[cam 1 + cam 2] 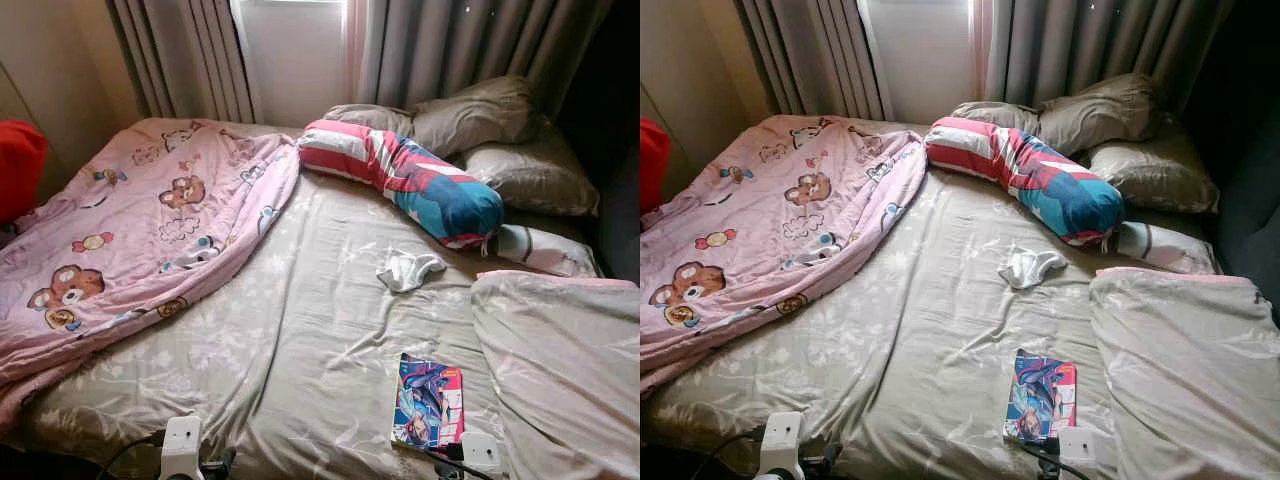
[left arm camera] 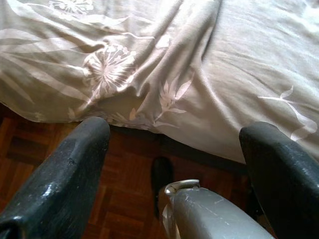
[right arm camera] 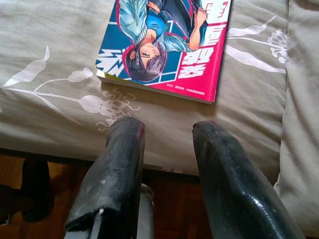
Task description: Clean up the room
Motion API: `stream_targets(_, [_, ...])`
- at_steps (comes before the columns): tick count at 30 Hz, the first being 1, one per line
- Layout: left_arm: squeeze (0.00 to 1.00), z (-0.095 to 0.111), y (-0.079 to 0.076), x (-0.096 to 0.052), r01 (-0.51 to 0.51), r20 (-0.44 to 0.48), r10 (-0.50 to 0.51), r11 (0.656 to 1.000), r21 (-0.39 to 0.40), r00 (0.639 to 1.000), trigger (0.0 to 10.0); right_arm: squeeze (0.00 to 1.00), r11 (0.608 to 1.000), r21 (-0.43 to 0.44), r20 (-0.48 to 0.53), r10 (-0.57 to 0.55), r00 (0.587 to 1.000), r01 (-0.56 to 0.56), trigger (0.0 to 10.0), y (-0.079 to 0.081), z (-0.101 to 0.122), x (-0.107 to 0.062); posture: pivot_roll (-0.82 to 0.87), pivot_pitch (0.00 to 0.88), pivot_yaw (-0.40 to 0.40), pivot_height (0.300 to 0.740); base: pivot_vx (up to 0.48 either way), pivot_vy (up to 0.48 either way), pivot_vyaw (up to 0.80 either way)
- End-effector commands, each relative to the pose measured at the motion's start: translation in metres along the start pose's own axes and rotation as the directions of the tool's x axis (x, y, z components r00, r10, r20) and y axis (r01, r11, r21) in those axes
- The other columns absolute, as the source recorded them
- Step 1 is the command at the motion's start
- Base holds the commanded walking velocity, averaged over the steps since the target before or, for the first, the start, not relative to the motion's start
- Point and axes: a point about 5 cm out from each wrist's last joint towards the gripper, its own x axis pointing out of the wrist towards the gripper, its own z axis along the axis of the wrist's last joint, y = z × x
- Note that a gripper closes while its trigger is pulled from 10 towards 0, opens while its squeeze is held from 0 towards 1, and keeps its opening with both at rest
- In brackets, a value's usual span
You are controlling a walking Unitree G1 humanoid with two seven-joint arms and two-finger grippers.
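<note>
where book (image 1: 428, 403) lies, sock (image 1: 408, 270), bolster (image 1: 408, 180) farther up bed (image 1: 300, 350).

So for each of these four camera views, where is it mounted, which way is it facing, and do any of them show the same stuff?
Left eye view: on the head, looking forward and down over the bed; both wrists show at the bottom edge.
Right eye view: the head's other eye, same scene, with the comic book and white sock.
Left wrist view: looks along the open left gripper at the bed's near edge and wooden floor.
Right wrist view: looks along the open right gripper at the comic book.
Shared: the comic book appears in both eye views and the right wrist view.
</note>
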Motion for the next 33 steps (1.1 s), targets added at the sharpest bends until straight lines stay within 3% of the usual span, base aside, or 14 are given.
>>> stream_targets(1, [0.0,-0.0059,-0.0004,-0.0016,0.006,-0.02,-0.006,1.0,0.008,1.0,10.0,0.0,1.0,-0.003,-0.023,0.002,1.0,-0.002,10.0,0.002,-0.0051,-0.0008,0.07,0.0,-0.002,0.74,0.0,0.0,0.0])
stream_targets(33, [0.0,-0.0059,-0.0023,-0.0014,0.005,-0.014,-0.006,1.0,-0.009,1.0,10.0,0.0,0.999,-0.034,-0.03,0.012,0.999,-0.013,10.0,0.0039,-0.0027,0.0003,0.06,0.0,-0.007,0.74,0.0,0.0,0.0])
